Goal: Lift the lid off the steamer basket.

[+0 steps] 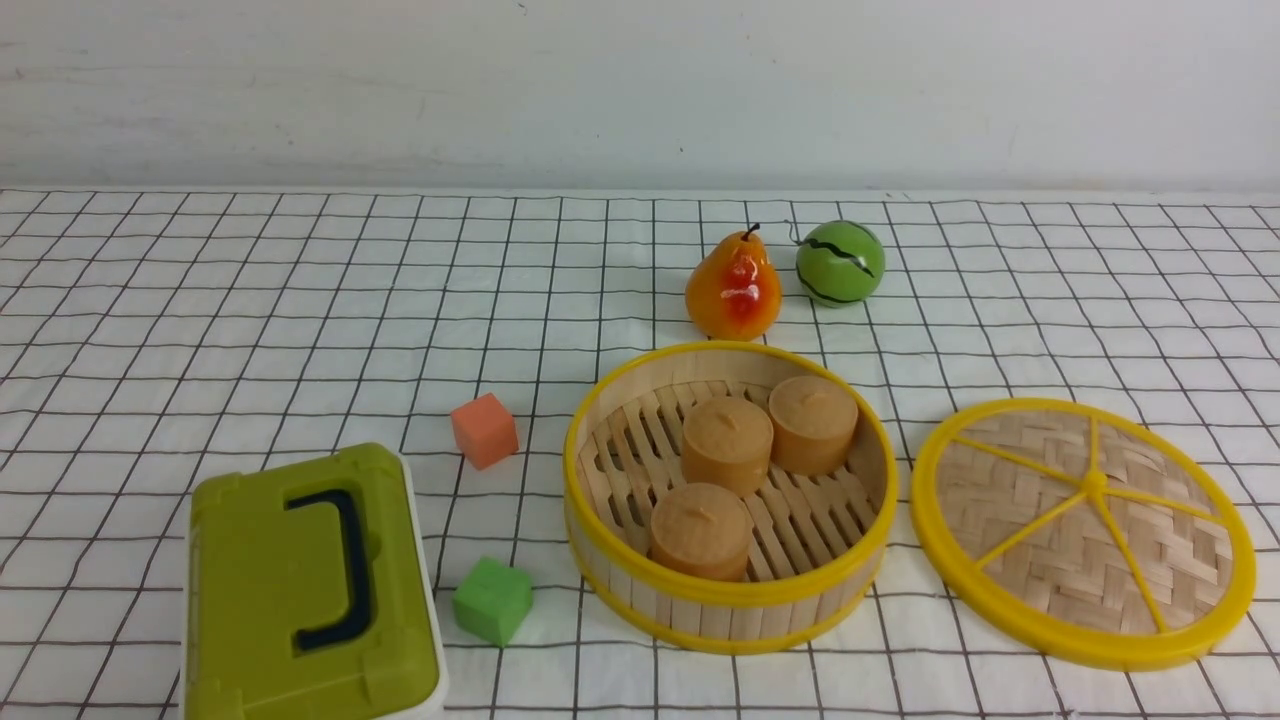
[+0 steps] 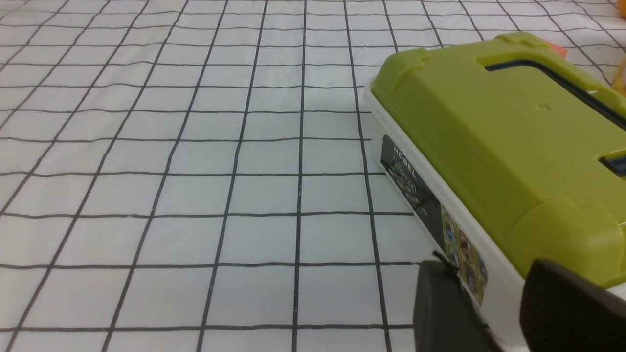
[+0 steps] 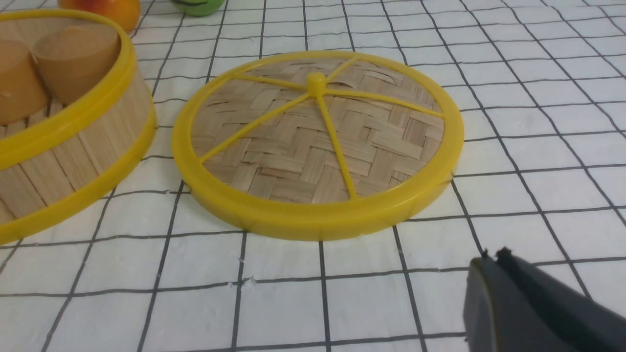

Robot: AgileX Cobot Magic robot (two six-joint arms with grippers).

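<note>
Right up close, the dark left gripper [image 2: 489, 274] has its two fingers spread apart, with part of the box showing between them in its wrist view. The dark right gripper [image 3: 494, 256] has its fingertips pressed together. On the near left sits a chunky olive-green and white plastic box [image 1: 270, 590] with a dark blue handle on top. A small green cube block [image 1: 493, 601] is just to the right of it.

On the near right, the round woven tan bamboo lid [image 1: 1050, 550] with the yellow plastic rim and spokes lies flat on the white cloth with black grid lines [image 1: 1000, 695]. It is off the basket, just beside it and not touching. The round tan bamboo steamer basket [image 1: 735, 620] with yellow plastic rims stands open in the middle. Inside are three round tan toy buns [image 1: 700, 530]: one near, one in the middle and one at the far right.

A small orangey-pink cube block [image 1: 485, 431] sits left of the basket, farther away than the green one. Past the basket is a shiny orange and red toy pear [image 1: 733, 285] with a dark stem. A round green toy melon [image 1: 841, 263] with black stripes is right of the pear and a bit farther. Farthest back is a plain whitish wall [image 1: 640, 90].
</note>
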